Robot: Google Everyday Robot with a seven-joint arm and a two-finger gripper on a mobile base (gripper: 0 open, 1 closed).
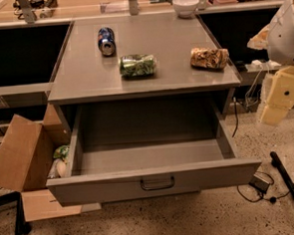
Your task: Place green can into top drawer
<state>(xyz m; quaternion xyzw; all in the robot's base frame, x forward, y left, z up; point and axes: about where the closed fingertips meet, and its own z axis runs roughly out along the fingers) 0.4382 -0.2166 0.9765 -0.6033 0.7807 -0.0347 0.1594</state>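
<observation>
The green can (138,65) lies on its side near the front middle of the grey tabletop (84,78). The top drawer (91,185) under the tabletop is pulled wide open, with its dark pull handle (157,182) at the centre of the front panel. Nothing shows inside the drawer. My gripper (277,104) hangs at the right edge of the view, off the table's right side and well above the height of the tabletop. It is well apart from the can and holds nothing that I can see.
A blue can (106,40) lies behind the green can. A tan can lies at the right front. A white bowl (185,6) stands at the back. An open cardboard box (19,154) sits on the floor at the left. Cables and a black stand leg (291,190) lie at the right.
</observation>
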